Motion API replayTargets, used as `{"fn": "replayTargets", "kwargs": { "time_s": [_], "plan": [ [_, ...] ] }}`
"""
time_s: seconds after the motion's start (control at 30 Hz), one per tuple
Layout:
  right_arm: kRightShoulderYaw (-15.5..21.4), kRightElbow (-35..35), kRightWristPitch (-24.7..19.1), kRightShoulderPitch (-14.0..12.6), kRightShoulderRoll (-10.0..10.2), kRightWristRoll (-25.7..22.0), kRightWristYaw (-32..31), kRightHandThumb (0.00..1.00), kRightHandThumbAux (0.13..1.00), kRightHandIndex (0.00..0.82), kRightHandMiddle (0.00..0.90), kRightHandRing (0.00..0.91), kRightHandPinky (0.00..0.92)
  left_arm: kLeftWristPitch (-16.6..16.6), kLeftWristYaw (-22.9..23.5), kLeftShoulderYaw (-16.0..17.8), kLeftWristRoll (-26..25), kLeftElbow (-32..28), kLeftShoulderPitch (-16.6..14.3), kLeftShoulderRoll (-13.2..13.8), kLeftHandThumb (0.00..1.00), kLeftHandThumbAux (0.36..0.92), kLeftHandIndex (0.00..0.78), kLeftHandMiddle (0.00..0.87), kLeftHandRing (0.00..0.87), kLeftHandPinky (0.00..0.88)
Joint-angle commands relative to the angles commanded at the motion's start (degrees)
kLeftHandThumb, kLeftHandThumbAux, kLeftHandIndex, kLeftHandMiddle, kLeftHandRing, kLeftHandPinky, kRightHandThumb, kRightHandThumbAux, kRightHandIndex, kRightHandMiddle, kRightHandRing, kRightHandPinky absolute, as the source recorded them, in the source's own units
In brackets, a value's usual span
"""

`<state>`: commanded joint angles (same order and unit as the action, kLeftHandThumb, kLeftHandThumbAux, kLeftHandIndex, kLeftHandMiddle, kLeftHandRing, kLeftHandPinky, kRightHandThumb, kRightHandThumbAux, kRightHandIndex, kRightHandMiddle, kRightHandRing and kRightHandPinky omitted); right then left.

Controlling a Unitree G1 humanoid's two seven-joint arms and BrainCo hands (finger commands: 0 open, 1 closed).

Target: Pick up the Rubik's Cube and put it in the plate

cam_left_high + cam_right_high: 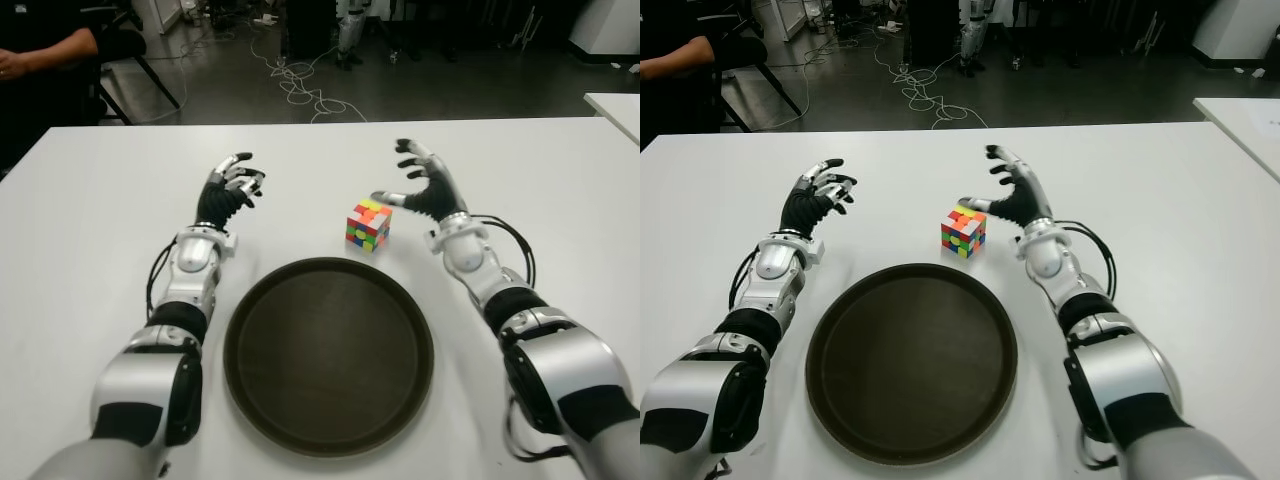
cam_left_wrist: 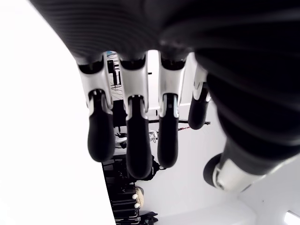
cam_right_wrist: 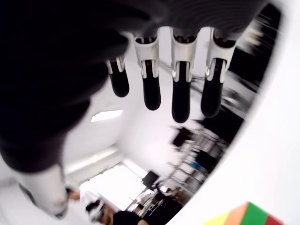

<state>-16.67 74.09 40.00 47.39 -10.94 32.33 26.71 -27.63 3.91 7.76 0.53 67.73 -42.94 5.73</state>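
The Rubik's Cube [image 1: 368,224] stands on the white table [image 1: 90,210], just beyond the far rim of the dark round plate [image 1: 329,355]. My right hand [image 1: 418,181] hovers just to the cube's right, fingers spread, thumb tip close to the cube's top edge, holding nothing. In the right wrist view a corner of the cube [image 3: 243,215] shows below the extended fingers [image 3: 180,96]. My left hand [image 1: 229,187] shows to the left of the cube, well apart from it, fingers relaxed and empty; the left wrist view shows its fingers [image 2: 133,136] hanging straight.
The plate holds nothing and lies between my two forearms near the table's front. A person's arm [image 1: 40,50] and a chair show beyond the table's far left corner. Cables [image 1: 300,85] lie on the floor behind. Another white table edge [image 1: 615,105] shows at far right.
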Motion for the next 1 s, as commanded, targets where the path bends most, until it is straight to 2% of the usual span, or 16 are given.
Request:
{"fn": "replayTargets", "kwargs": {
  "time_s": [0.13,0.43,1.0],
  "plan": [
    [-4.5,0.1,0.1,0.4,-0.9,5.0,4.7,0.001,0.734,0.118,0.147,0.18,0.215,-0.2,0.2,0.0,-0.1,0.0,0.0,0.0,0.31,0.67,0.214,0.39,0.493,0.568],
    [-9.2,0.4,-0.9,1.1,-1.5,9.0,9.8,0.0,0.763,0.078,0.114,0.158,0.201,-0.5,1.0,0.2,-0.4,-0.1,0.1,0.0,0.304,0.679,0.22,0.397,0.491,0.567],
    [-11.5,1.0,-3.6,2.0,-1.3,9.4,11.6,0.0,0.758,0.086,0.127,0.171,0.214,-0.5,0.3,-0.1,0.1,0.2,-0.2,-0.1,0.328,0.668,0.221,0.387,0.49,0.567]
  ]
}}
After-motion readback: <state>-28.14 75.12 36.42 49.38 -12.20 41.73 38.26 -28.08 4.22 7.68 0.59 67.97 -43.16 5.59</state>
